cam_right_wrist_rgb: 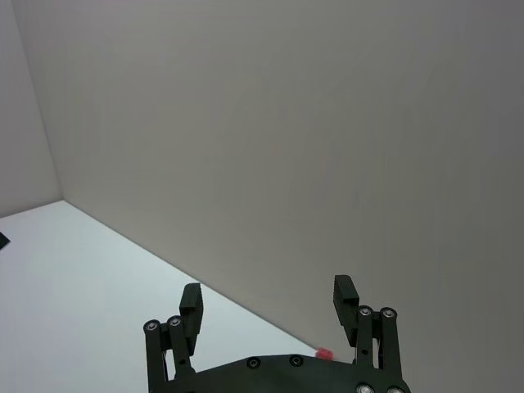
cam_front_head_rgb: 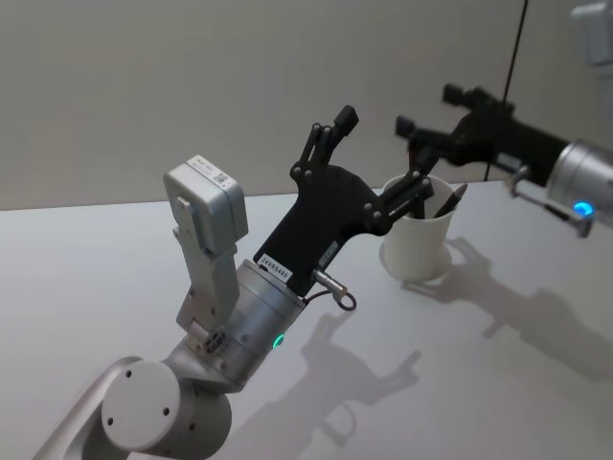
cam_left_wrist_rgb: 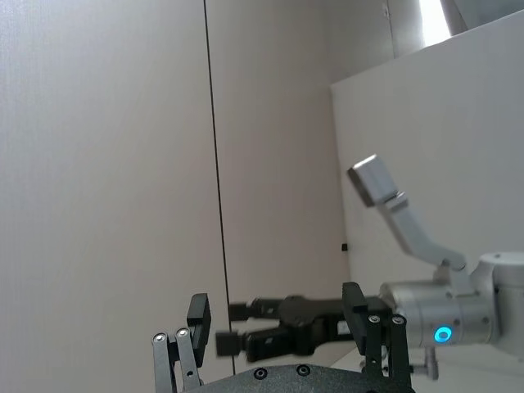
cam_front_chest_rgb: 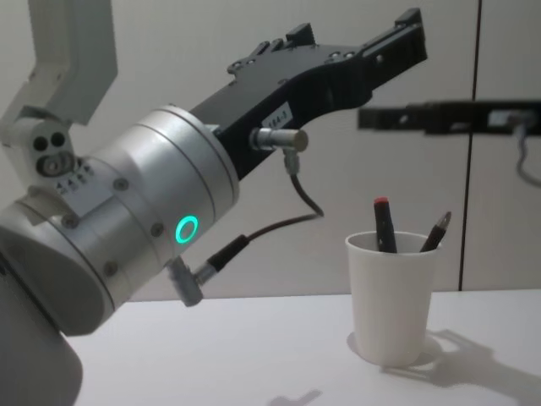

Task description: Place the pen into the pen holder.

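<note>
Pens stand already inside the pen holder [cam_front_chest_rgb: 393, 300], a white paper cup on the desk [cam_front_head_rgb: 498, 383], on the right side and rather far from the robot. One pen [cam_front_chest_rgb: 385, 225] has a red cap and leans in the cup; a second dark pen [cam_front_chest_rgb: 436, 232] leans against the right side of the rim.

Left claw [cam_front_head_rgb: 369, 158] is raised in the air above the desk, just left of the cup; its fingers are apart and hold nothing. In the chest view this arm crosses the picture large, with a green light ring on its wrist.

Right claw [cam_front_head_rgb: 428, 108] hangs above the cup, coming in from the far right; its fingers are also apart and empty. A blue light shines on its wrist.
</note>
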Controlling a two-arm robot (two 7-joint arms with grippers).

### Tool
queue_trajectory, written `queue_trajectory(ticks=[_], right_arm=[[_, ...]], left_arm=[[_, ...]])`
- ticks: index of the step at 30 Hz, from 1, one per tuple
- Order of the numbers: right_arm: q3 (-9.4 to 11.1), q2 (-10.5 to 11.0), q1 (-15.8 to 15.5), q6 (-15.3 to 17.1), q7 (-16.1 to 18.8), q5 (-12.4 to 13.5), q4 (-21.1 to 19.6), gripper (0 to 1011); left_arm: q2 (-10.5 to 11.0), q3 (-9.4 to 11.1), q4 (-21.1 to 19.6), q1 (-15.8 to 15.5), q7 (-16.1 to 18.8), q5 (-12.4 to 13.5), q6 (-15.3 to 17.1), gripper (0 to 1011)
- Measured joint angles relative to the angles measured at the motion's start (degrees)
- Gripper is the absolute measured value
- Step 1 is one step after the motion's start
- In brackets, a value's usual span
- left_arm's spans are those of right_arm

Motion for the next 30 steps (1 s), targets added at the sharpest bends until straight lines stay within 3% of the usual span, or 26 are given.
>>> queue_trajectory(ticks=[11,20,30], right_arm=[[4.43,7.41,-4.83,1.56,-6.45,2.67,-10.82,1001],[9.89,15.83,-11.21,1.88,-12.9,6.67,-19.23,1001],[9.52,13.95,-12.63,0.74,-13.9,5.06,-18.79,1001]], left_arm=[[0.0,0.0,0.0,0.0,0.0,0.0,0.0,1001],[0.53,-0.03,0.36,-0.31,0.81,0.62,1.12,1001],[3.28,-0.06,2.45,-2.07,6.0,4.11,7.49,1001]])
